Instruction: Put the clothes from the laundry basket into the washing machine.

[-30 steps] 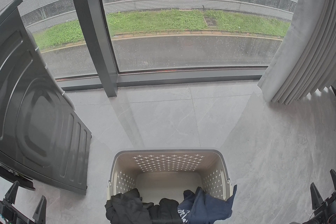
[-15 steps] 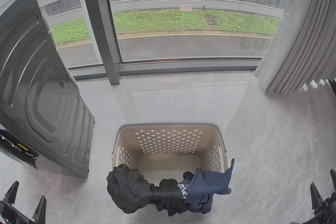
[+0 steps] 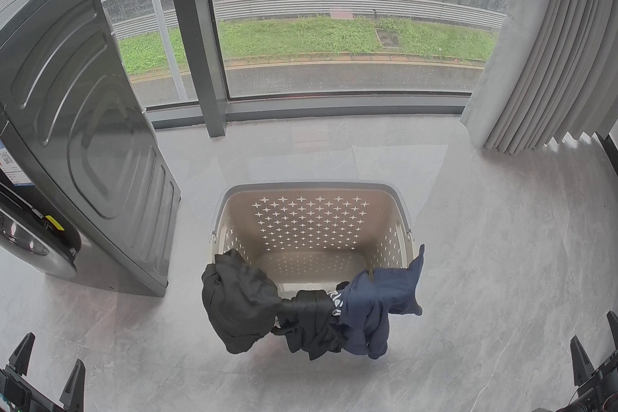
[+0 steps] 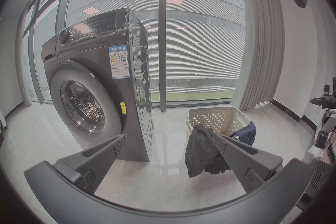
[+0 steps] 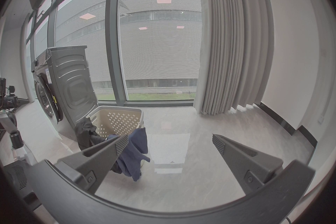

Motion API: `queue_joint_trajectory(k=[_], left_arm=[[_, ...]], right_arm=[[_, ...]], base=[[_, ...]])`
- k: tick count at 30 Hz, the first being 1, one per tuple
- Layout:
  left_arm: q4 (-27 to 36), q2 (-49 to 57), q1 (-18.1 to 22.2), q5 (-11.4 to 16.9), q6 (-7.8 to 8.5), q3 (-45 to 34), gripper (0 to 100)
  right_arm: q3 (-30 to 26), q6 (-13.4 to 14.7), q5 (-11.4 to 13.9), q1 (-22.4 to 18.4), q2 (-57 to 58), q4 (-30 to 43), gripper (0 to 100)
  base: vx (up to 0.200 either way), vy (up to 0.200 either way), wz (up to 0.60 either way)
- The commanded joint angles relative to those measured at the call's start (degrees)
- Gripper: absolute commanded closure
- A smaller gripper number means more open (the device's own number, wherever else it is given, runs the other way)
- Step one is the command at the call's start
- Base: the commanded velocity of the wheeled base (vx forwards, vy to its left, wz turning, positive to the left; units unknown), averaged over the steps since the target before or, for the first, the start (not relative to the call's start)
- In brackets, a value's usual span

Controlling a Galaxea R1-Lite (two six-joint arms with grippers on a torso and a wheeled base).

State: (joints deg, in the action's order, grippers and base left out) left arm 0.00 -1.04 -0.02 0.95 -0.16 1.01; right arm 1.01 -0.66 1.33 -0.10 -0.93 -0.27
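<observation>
A beige laundry basket [image 3: 313,208] stands on the floor ahead of me. Black clothes [image 3: 241,300] and a navy garment [image 3: 373,307] hang over its near rim. The dark grey washing machine [image 3: 84,117] stands to the left, its round door [image 4: 84,106] facing sideways. My left gripper [image 3: 48,368] is open at the lower left, nothing between its fingers. My right gripper [image 3: 595,346] is open at the lower right, also empty. Both are well short of the basket [image 4: 220,119]. From the right wrist, the basket [image 5: 117,120] and the navy garment [image 5: 134,153] lie beyond the open jaws.
A tall window with a dark frame post [image 3: 196,27] runs along the far side. Grey curtains [image 3: 553,40] hang at the right. Bare grey floor tiles [image 3: 508,252] surround the basket.
The whole head view has shifted, so the camera moved: basket and washing machine now sit higher in frame and show more fully. Both grippers have moved level too, still open.
</observation>
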Motion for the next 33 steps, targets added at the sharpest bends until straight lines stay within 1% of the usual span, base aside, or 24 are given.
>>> queue_joint_trajectory(k=[1, 10, 33], left_arm=[[0.0, 1.0, 0.0, 0.0, -0.02, -1.0, 0], [0.0, 1.0, 0.0, 0.0, -0.02, -1.0, 0], [0.0, 1.0, 0.0, 0.1, -0.11, -1.0, 0]], right_arm=[[-1.0, 0.0, 0.0, 0.0, 0.8, 0.0, 0], [-1.0, 0.0, 0.0, 0.0, 0.8, 0.0, 0], [-1.0, 0.0, 0.0, 0.0, 0.8, 0.0, 0]], base=[[0.000, 0.000, 0.00], [0.000, 0.000, 0.00], [0.000, 0.200, 0.00]])
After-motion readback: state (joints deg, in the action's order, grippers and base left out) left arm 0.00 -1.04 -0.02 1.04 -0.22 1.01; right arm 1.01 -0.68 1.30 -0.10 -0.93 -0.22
